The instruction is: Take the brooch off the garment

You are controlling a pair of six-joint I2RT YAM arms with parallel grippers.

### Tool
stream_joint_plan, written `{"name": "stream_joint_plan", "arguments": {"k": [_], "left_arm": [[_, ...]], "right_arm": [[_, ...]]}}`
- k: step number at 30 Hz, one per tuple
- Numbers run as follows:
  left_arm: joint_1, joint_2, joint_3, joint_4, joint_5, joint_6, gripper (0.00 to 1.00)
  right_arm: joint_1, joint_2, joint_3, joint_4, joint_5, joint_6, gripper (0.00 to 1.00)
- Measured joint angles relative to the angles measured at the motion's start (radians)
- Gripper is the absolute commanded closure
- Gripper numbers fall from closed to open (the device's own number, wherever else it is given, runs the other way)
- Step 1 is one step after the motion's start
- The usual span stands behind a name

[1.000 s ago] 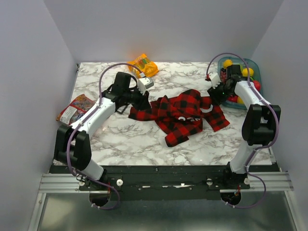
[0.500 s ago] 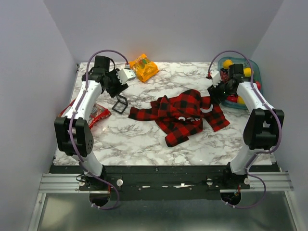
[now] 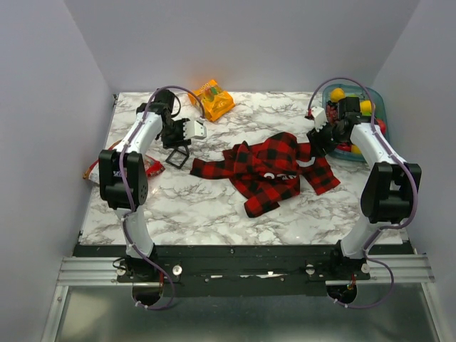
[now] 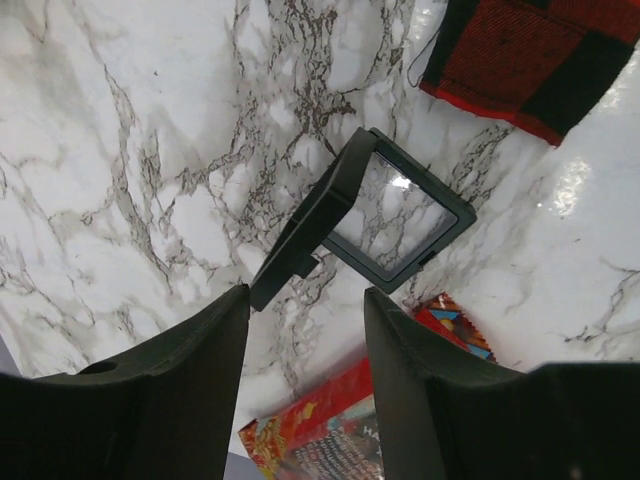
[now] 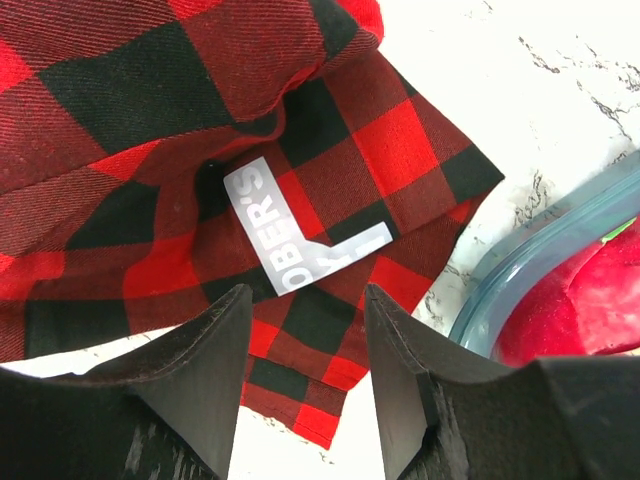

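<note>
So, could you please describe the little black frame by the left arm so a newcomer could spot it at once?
On the marble table, find the red-and-black plaid shirt and follow it to its left tip. Just beyond lies a small black square frame, below the open left gripper. Unlike the colourful snack bags nearby, it is dark and see-through.

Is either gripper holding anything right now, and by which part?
Nothing is held: left gripper open above a black frame, right gripper open above the garment.
</note>
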Motion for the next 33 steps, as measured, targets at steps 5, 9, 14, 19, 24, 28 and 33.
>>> {"name": "stream_joint_plan", "arguments": {"k": [5, 9, 14, 19, 24, 28, 33], "left_arm": [[0.000, 0.044, 0.056, 0.010, -0.006, 0.051, 0.58], [0.000, 0.053, 0.058, 0.010, -0.020, 0.102, 0.65], [0.000, 0.063, 0.058, 0.004, -0.028, 0.152, 0.67], [0.000, 0.063, 0.043, -0.006, -0.035, 0.204, 0.74], [0.000, 0.060, 0.008, -0.003, -0.043, 0.241, 0.85], [0.002, 0.044, -0.018, 0.008, -0.051, 0.260, 0.92], [0.027, 0.042, -0.016, 0.005, -0.062, 0.274, 0.95]], "right_arm": [[0.000, -0.002, -0.001, -0.003, 0.000, 0.000, 0.43], [0.000, -0.002, -0.001, -0.005, 0.000, 0.001, 0.43], [0.000, -0.002, -0.001, -0.009, 0.000, 0.003, 0.43], [0.000, -0.005, -0.001, -0.016, 0.001, 0.003, 0.43], [0.000, -0.005, -0.001, -0.022, 0.000, 0.003, 0.43], [0.000, -0.006, -0.001, -0.024, 0.001, 0.003, 0.43], [0.000, -0.006, -0.001, -0.026, 0.001, 0.003, 0.43]]}}
